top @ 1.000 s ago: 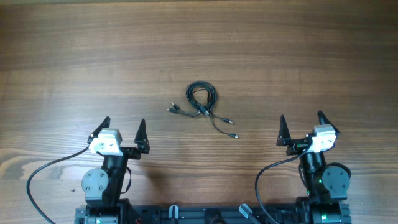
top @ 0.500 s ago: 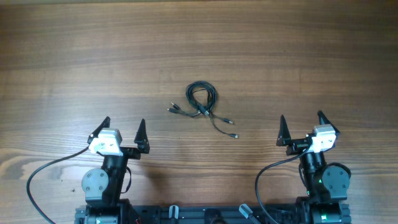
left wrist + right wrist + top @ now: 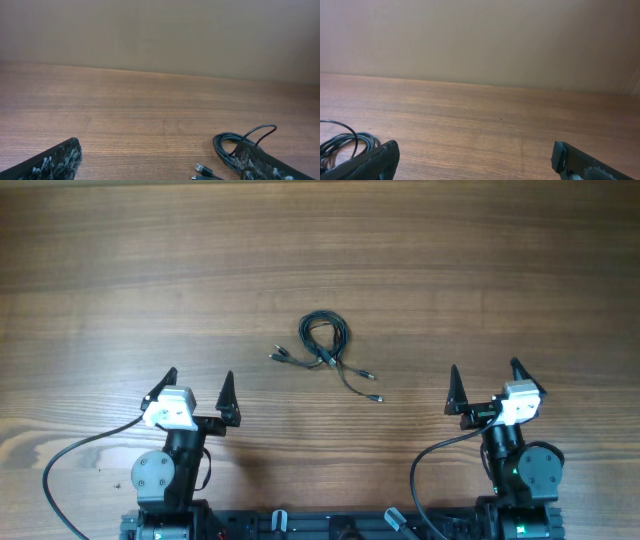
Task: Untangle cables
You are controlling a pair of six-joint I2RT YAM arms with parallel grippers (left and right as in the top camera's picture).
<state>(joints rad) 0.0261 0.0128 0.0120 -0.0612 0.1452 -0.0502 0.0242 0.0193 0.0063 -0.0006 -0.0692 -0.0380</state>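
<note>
The untangling looks not yet begun. This reads as the opening step, with an approach to the bundle to come and nothing on the broad brown wood-grain tabletop (image 3: 320, 250) pulled apart.

The left hand (image 3: 199, 378) has its two black fingers spread wide and holds and touches nothing. The right hand (image 3: 484, 369) is spread just as wide and is likewise empty.

The thin dark grey-black cables (image 3: 325, 342), looped together in one small flat coil, lie ahead of both hands and between them. They are forward and to the right of the left hand, forward and to the left of the right hand, and well apart from each. In the left wrist view the cables (image 3: 232, 145) sit low, by that hand's right finger. In the right wrist view they (image 3: 342, 142) show at the far left edge.

Loose tails with small silvery plug ends (image 3: 377, 398) trail out of the coil toward the hands.

The next move probably calls for one hand to reach in and pin the coil. The other would pinch a free tail low against the wood and draw it clear, a fine grasp given how thin the wire is.
</note>
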